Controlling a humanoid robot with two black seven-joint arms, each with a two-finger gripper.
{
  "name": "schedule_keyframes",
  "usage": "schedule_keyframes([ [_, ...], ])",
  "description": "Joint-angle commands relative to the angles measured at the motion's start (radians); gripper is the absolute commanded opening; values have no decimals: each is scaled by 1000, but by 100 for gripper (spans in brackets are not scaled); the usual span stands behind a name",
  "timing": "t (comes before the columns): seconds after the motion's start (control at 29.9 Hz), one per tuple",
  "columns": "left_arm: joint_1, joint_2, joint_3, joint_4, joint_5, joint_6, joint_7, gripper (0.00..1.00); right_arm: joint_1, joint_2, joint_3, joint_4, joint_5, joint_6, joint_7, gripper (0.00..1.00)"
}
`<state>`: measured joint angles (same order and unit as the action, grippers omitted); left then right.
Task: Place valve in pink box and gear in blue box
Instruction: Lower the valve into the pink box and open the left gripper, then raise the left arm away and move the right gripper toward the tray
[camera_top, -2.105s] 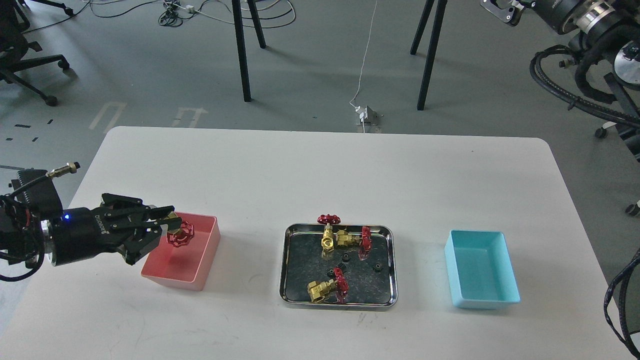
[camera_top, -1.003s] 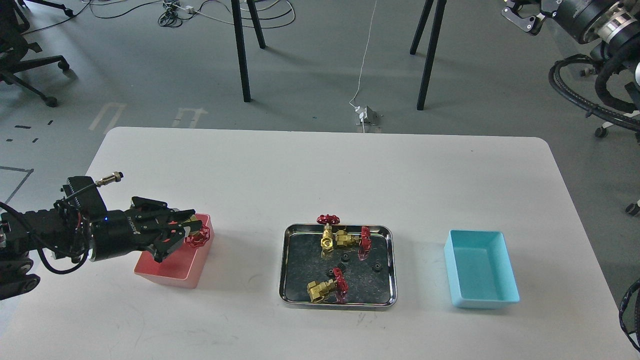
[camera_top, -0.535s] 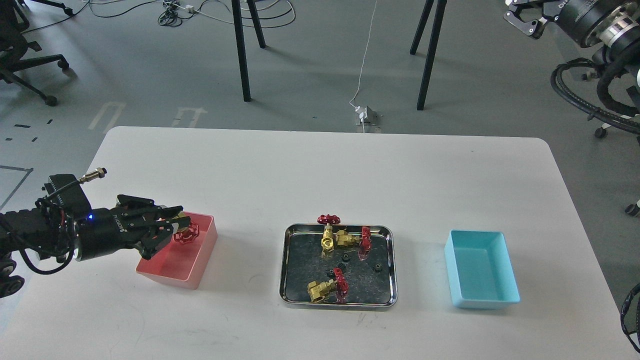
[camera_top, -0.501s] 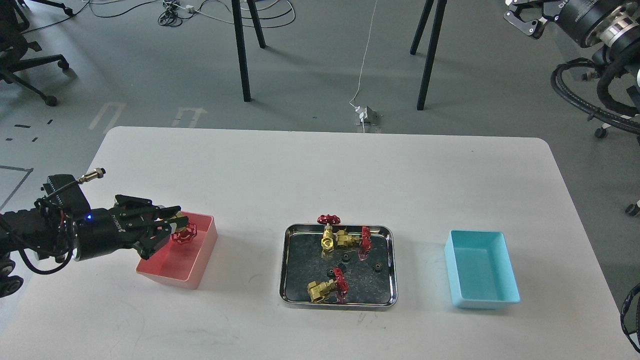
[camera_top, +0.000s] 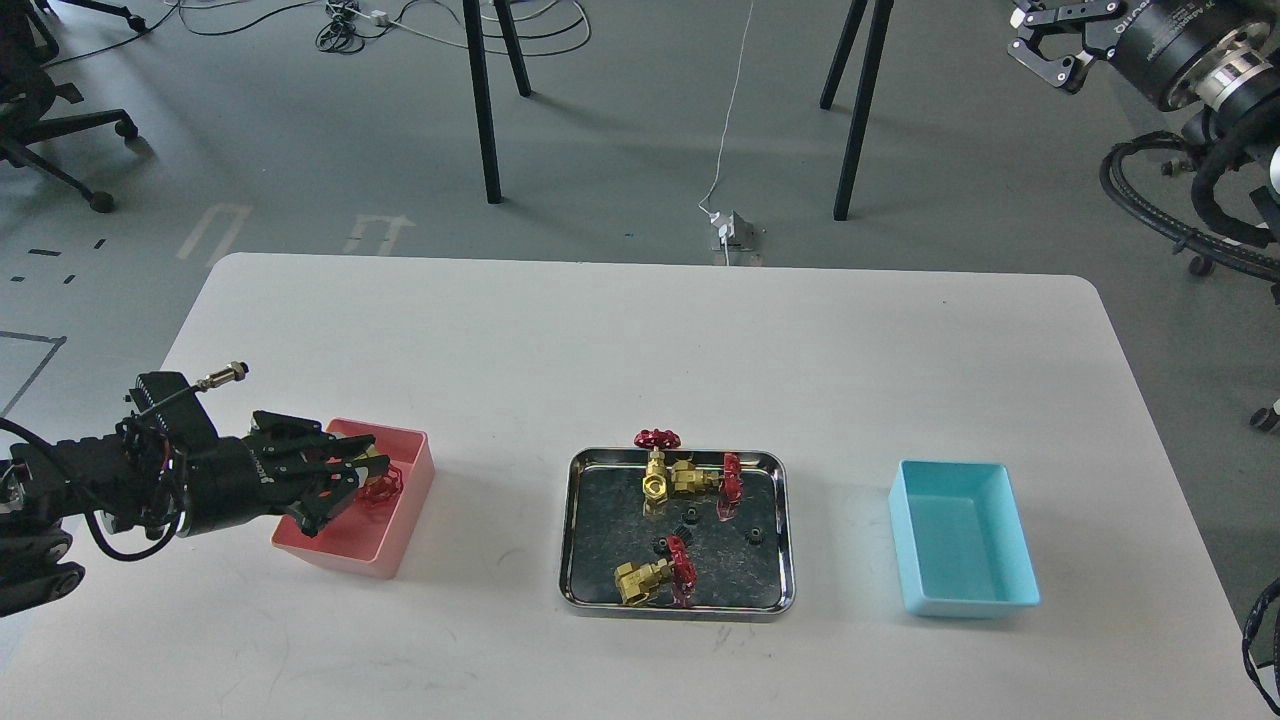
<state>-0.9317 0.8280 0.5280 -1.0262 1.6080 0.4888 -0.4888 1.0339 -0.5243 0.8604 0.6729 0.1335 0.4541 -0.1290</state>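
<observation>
My left gripper (camera_top: 352, 478) is opening on a brass valve with a red handwheel (camera_top: 381, 488) and lets it go low inside the pink box (camera_top: 345, 556), near its far right part. Three more valves lie in the steel tray (camera_top: 577, 535): one upright at the far rim (camera_top: 656, 462), one beside it (camera_top: 704, 478), one near the front (camera_top: 652, 576). Small black gears (camera_top: 757, 533) (camera_top: 688, 518) (camera_top: 660, 545) lie between them. The blue box (camera_top: 1010, 596) stands empty at the right. My right gripper (camera_top: 1045, 42) is open, high up beyond the table's far right corner.
The tray sits mid-table between the two boxes, close to the front edge. Black table legs, cables and a power strip (camera_top: 733, 232) are on the floor behind the table. Thick black hoses (camera_top: 1180, 215) hang at the right.
My left gripper has sunk lower into the pink box with the valve and is letting it go. The right arm has shifted slightly at the top right.
</observation>
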Motion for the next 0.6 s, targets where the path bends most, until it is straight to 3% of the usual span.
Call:
schedule_keyframes([
  [0.0, -2, -7, -3, 0, 1, 0, 0, 56, -1, -13, 2, 4, 0, 1, 0, 100],
  [0.1, -4, 5, -41, -11, -3, 0, 0, 76, -2, -16, 2, 4, 0, 1, 0, 100],
  [0.2, -2, 54, -141, -87, -14, 0, 0, 78, -1, -19, -1, 5, -2, 3, 0, 100],
  [0.3, -9, 167, -276, -260, -92, -15, 0, 79, -1, -25, -17, 13, -18, 14, 0, 100],
  [0.43, -12, 220, -523, -431, -340, -174, 0, 80, 14, -65, -93, 71, -180, 35, 3, 100],
  [0.57, -4, 162, -736, -446, -673, -355, 0, 81, 49, -77, -178, 155, -499, 35, 8, 100],
])
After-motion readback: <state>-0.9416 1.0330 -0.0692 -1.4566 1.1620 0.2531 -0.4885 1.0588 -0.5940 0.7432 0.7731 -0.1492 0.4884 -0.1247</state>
